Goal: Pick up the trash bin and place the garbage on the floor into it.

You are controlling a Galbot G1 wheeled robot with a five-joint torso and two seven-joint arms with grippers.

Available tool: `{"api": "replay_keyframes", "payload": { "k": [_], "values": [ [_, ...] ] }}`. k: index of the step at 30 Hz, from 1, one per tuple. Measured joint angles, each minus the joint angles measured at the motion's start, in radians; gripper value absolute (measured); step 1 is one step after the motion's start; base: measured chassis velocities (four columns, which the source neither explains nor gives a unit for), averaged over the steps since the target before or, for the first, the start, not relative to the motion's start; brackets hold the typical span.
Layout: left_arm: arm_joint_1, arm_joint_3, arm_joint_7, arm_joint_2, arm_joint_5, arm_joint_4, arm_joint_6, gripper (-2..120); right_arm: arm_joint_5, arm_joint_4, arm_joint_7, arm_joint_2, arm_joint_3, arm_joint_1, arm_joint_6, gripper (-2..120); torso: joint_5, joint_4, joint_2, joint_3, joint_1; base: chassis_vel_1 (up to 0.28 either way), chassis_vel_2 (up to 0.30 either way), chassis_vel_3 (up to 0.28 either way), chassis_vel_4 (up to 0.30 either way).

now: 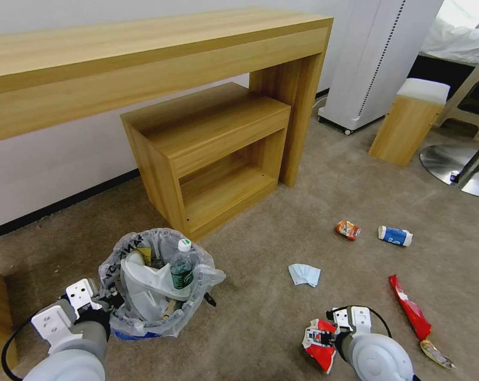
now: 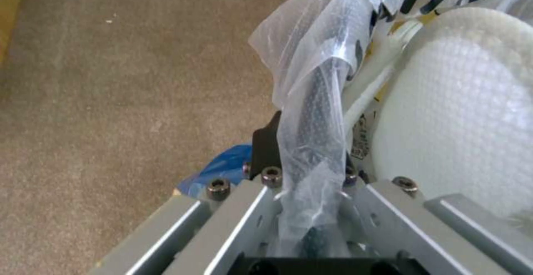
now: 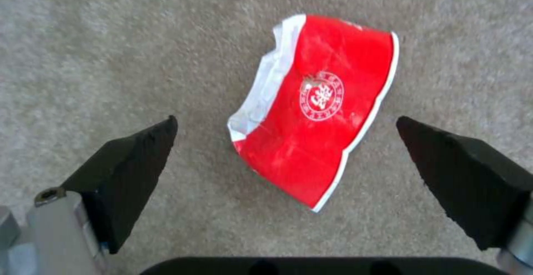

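**Grab the red cup next**

The left claw is clamped tight on the rim of the trash bin, with the crinkly bag pinched between its fingers. The bin sits on the floor near the low wooden cabinet under the bench. It already holds a white slipper and a green bottle.

The right claw is spread wide and holds nothing. It hangs right over a crushed red paper cup that lies on the carpet. The two black fingers sit one on each side of it.

To do this step well, the claw should go straight down until its tips touch the carpet. The cup is crushed and lies low, so the tips must press into the soft carpet a little to scoop up an edge. The curled white edge looks like the easiest part to catch. Squeeze slowly, or the cup may slide away.

The left claw should keep the bin steady, so it does not tip.

More garbage lies further off: a pale blue face mask, an orange can, a blue and white cup and a long red wrapper.
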Motion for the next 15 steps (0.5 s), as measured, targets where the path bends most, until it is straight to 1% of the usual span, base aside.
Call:
{"api": "replay_keyframes", "payload": {
  "k": [2,5,10,12,14,15],
  "values": [
    [0.0,0.0,0.0,-0.001,0.0,0.0,0.0,0,0.001,-0.005,0.0,0.001,-0.002,0.003,0.0,100,0.0,0.0,0.0,0.0,0.0,0.0,0.0,0.0,0.0],
    [-0.001,0.003,0.001,-0.008,0.009,0.008,-0.002,0,0.011,-0.067,0.001,0.013,-0.01,0.041,0.004,100,0.0,0.0,0.0,0.0,0.0,0.0,0.0,0.0,0.0],
    [-0.007,0.005,0.002,-0.01,0.013,0.013,-0.002,0,0.029,-0.111,-0.007,0.026,-0.013,0.072,0.006,100,0.0,0.0,0.0,0.0,0.0,0.0,0.0,0.0,0.0],
    [-0.013,0.006,0.002,-0.01,0.013,0.017,-0.002,0,0.059,-0.14,-0.013,0.039,-0.017,0.094,0.007,100,0.0001,0.0,0.0,0.0,0.0,0.0,0.0,0.0,0.0],
    [-0.015,0.006,0.002,-0.009,0.013,0.019,-0.002,0,0.062,-0.149,-0.015,0.043,-0.018,0.101,0.007,97,0.0001,0.0,0.0,0.0,0.0,0.0,0.0,0.0,0.0],
    [-0.016,0.006,0.002,-0.009,0.013,0.022,-0.002,0,0.067,-0.161,-0.02,0.047,-0.02,0.111,0.008,92,0.0,0.0,0.0,0.0,0.0,0.0,0.0,0.0,0.0]
  ]
}}
